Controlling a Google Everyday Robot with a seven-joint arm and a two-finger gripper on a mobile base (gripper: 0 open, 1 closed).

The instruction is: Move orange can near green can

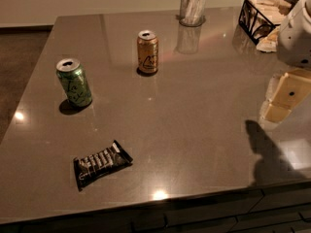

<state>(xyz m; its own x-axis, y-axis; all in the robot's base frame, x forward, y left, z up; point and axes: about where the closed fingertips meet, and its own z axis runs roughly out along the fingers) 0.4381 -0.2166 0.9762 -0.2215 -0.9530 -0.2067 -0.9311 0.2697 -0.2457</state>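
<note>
The orange can (147,51) stands upright on the grey table (194,120), towards the back and left of the middle. The green can (74,82) stands upright nearer the left edge, in front of and to the left of the orange can, with a clear gap between them. My gripper (284,98) hangs at the right edge of the view under the white arm (297,30), above the table's right side. It is far to the right of both cans and touches nothing.
A dark snack bar (101,164) lies near the front left. A glass cup (192,6) with utensils stands at the back edge. A black wire basket (260,13) with packets sits at the back right. The arm's shadow (265,154) falls front right.
</note>
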